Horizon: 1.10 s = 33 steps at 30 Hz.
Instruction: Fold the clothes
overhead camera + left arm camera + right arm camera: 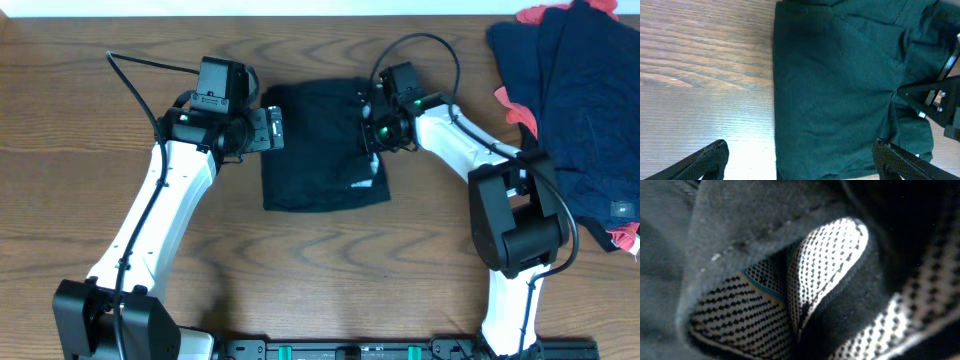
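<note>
Robot lab bench: brown wood-grain tabletop (330, 270), white-and-black left arm (145, 220), right arm (455, 135), black cloth shorts (315, 150) between, navy-and-red garment heap (575, 90) aside.

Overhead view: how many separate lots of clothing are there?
2: black shorts lying flat in the middle of the view, and a pile of navy and red clothes at the top right edge. The pile may hide more pieces.

a brown wooden table (330, 270) with strong grain fills the view. on its far right corner lies a heap of navy cloth (580, 90), running past the edge. red cloth (545, 14) peeks out at the heap's top, left side and lower right. a black rail (350, 350) with green bits lines the near edge.
</note>
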### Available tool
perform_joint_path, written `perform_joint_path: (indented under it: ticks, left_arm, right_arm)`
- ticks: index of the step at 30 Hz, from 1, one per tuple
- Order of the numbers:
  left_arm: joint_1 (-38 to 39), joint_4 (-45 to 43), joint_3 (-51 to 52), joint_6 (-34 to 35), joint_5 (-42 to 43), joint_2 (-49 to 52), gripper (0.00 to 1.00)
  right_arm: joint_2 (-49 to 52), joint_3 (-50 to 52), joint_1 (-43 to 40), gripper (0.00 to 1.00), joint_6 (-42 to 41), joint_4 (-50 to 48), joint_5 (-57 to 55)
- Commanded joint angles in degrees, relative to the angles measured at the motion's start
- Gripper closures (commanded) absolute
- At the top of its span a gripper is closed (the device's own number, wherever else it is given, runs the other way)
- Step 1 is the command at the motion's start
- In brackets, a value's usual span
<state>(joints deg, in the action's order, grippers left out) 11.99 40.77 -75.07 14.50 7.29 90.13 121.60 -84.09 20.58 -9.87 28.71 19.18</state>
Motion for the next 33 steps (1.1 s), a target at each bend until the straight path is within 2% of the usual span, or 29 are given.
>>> perform_joint_path:
  ticks: [1, 15, 16, 17, 18, 19, 21, 22, 24, 33]
  left_arm:
    - [-0.2, 0.4, -0.5, -1.0, -3.3, 0.1, 0.07]
    - [-0.2, 0.3, -0.5, -1.0, -3.3, 0.1, 0.07]
    - [-0.2, 0.3, -0.5, -1.0, -3.3, 0.1, 0.07]
    - [-0.2, 0.4, -0.5, -1.0, -3.3, 0.1, 0.07]
    - [-0.2, 0.4, -0.5, -1.0, -3.3, 0.1, 0.07]
    - [-0.2, 0.4, -0.5, -0.9, -3.3, 0.1, 0.07]
    - [-0.2, 0.5, -0.5, -1.0, -3.3, 0.1, 0.07]
    - [-0.2, 0.5, -0.5, -1.0, -3.3, 0.1, 0.07]
    - [-0.2, 0.5, -0.5, -1.0, -3.3, 0.1, 0.07]
    - [0.1, 0.5, -0.5, -1.0, -1.5, 0.1, 0.07]
  right_arm:
    - [0.7, 0.2, 1.4, 0.99, -1.0, -3.9, 0.9]
    - [0.7, 0.2, 10.7, 0.98, -11.0, -19.6, 1.4]
    - [0.7, 0.2, 11.0, 0.95, -10.9, -20.3, 1.1]
    - [0.7, 0.0, 11.2, 0.87, -11.0, -20.6, 1.0]
    - [0.7, -0.3, 11.3, 0.71, -11.2, -20.6, 1.0]
    - [0.7, -0.6, 11.1, 0.48, -11.2, -20.5, 1.0]
    - [0.7, -1.6, 10.3, 0.19, -11.1, -19.9, 2.1]
    - [0.7, -2.3, 9.5, 0.09, -11.2, -19.3, 3.2]
    - [0.7, -4.0, 7.9, 0.01, -11.2, -17.8, 5.8]
    - [0.7, -12.1, -2.1, 0.01, -9.1, -8.2, 13.9]
